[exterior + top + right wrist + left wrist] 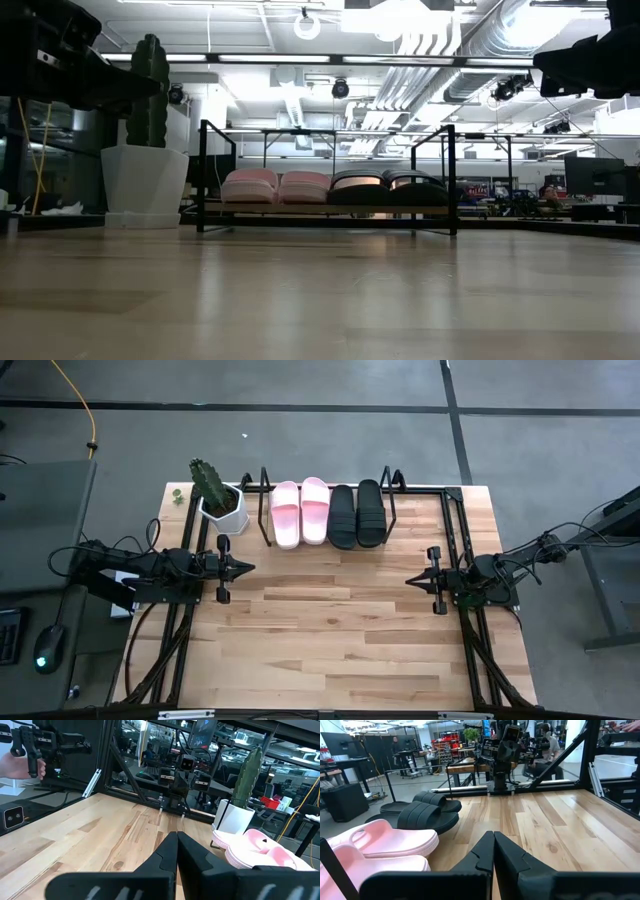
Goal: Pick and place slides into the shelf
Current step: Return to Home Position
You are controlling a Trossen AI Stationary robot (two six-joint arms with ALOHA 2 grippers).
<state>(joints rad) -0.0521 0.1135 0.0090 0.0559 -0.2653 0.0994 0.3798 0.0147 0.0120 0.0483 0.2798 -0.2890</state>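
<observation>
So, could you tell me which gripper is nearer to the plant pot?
Left. The left gripper is just in front of the pot; the right gripper is across the table, past the far end of the shelf.

Table (330,640): pale wooden planks, smooth, with a soft sheen. Shelf (391,495): thin black metal wire frame over a light wooden board. Pink slides (300,510): smooth, matt, rubbery-looking. Black slides (357,513): matt, straps ribbed. Pot (225,512): white, smooth. Left gripper (249,568) and right gripper (409,580): dark, matt, plastic-looking.
</observation>
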